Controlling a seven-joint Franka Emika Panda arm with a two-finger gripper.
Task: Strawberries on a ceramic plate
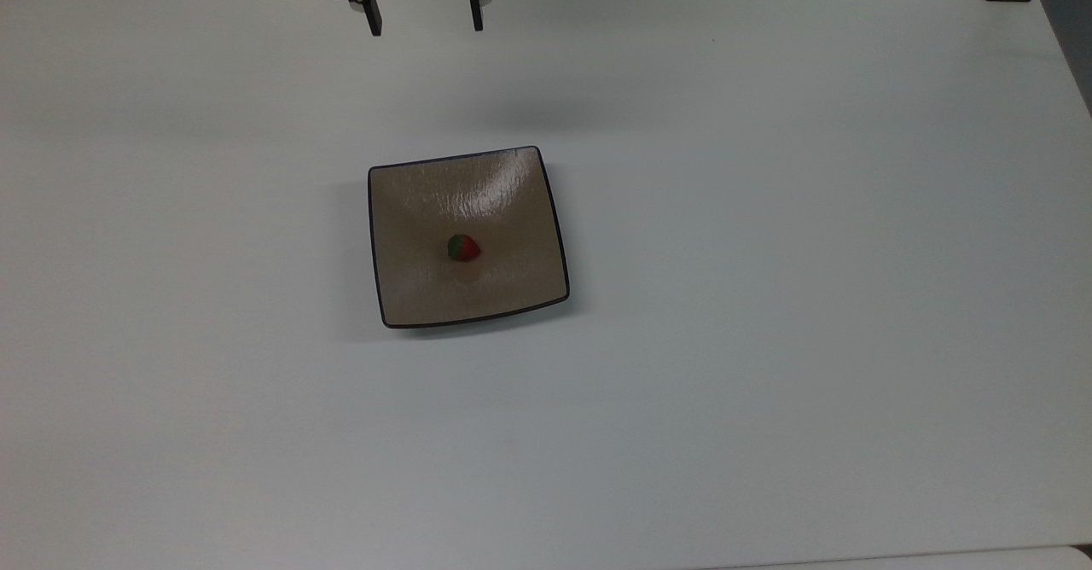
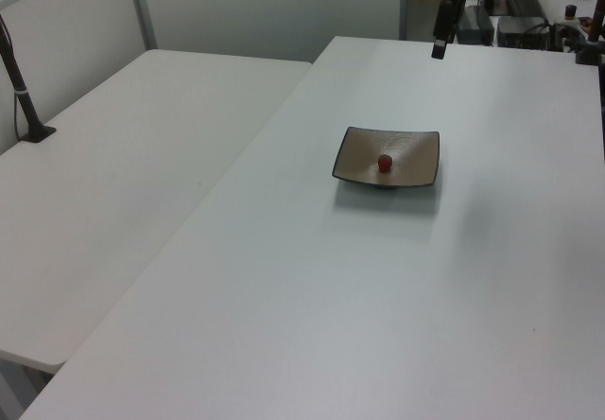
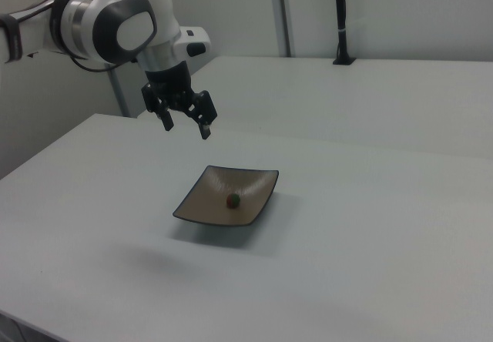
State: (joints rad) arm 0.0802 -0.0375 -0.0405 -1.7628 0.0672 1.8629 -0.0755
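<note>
— Looking at the plate (image 1: 512, 212), how much of the job do you judge is left?

— Very little, I think. The strawberry (image 1: 463, 248) lies on the plate, close to its middle, leafy cap turned toward nine o'clock in the top view. Nothing touches it. The right view shows the same: the berry (image 3: 233, 200) sits in the hollow of the dish (image 3: 200, 203).

— And the gripper?

— It hangs in the air at about eleven o'clock from the plate in the top view, well apart from it, near the far edge of the table (image 1: 768, 382). The gripper (image 1: 423, 14) has its two fingers spread wide, with nothing between them. In the right view the gripper (image 3: 186, 122) is above the table, at ten o'clock from the plate.

— So the placing looks done?

— By my reading, yes; only pulling the arm clear may remain.

— Any brand, label or writing?

— None that I can read, on plate, table or arm.
</note>
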